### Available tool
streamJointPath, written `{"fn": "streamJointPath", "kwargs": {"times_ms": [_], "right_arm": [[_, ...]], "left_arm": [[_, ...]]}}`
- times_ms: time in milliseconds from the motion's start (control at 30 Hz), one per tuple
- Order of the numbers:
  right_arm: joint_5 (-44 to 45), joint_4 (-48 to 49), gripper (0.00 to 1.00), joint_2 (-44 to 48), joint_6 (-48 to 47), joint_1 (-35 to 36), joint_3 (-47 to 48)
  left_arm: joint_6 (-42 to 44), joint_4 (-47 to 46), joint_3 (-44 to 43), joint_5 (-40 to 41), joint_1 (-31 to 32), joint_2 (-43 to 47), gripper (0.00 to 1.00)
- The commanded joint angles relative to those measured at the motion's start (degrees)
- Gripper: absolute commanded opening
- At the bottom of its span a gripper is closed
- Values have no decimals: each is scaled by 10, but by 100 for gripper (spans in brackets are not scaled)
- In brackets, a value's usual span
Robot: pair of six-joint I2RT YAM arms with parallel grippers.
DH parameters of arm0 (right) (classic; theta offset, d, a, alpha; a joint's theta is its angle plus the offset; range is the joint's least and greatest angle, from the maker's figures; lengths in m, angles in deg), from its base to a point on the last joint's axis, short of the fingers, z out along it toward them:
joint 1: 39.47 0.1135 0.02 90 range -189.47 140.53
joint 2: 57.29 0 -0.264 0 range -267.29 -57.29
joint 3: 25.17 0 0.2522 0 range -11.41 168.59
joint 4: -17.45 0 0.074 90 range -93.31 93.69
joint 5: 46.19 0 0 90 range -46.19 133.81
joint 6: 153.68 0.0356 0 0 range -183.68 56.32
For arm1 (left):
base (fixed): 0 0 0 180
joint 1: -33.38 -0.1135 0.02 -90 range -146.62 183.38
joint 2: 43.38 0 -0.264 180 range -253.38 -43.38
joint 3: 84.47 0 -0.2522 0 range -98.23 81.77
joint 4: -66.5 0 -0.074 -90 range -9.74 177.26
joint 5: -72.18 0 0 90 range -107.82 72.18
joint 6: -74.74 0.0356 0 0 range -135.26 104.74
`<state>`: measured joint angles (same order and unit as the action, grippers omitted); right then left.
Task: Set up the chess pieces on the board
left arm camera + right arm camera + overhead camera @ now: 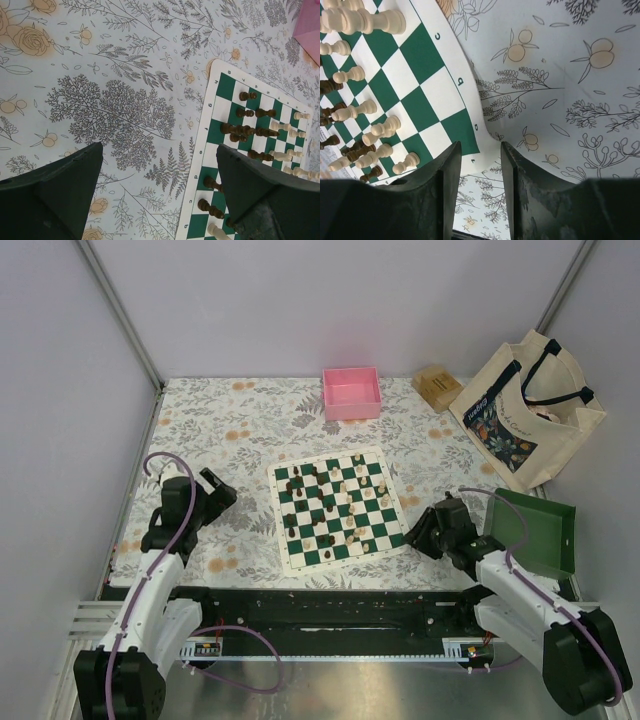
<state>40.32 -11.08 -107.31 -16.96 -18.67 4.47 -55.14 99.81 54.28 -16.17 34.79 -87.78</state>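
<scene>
The board (385, 530) is lying mid-table on a floral cloth (230, 430) enclosed by pale wall panels, with the chess pieces (330, 508) crowding its middle, dark and cream mixed. The left gripper (160, 150) is hovering over the cloth left of the board, spread wide and empty. The right gripper (480, 150) is sitting by the board's near-right corner, its fingers narrowed to a slim gap around nothing.

Green-and-white checked board (335, 512)
</scene>
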Motion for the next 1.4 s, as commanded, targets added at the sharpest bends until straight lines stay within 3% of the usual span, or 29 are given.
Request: {"fn": "streamJointPath", "kwargs": {"times_ms": [0, 200, 367, 667, 800, 933, 1367], "right_arm": [[31, -27, 47, -13, -35, 4, 56], [20, -62, 50, -9, -93, 4, 136], [-44, -59, 52, -24, -122, 34, 208], [-1, -97, 52, -227, -203, 258, 381], [-5, -113, 52, -340, -239, 321, 457], [55, -123, 54, -410, -287, 381, 510], [44, -129, 54, -532, -346, 393, 589]], "left_arm": [[11, -34, 5, -9, -1, -4, 99], [12, -36, 5, 2, -1, -6, 99], [9, -43, 19, 36, -1, -1, 99], [7, -85, 51, 60, 0, 19, 99], [14, -91, 67, 72, 0, 23, 99], [21, -86, 69, 82, -1, 23, 99], [9, -72, 58, 96, -1, 12, 99]]}}
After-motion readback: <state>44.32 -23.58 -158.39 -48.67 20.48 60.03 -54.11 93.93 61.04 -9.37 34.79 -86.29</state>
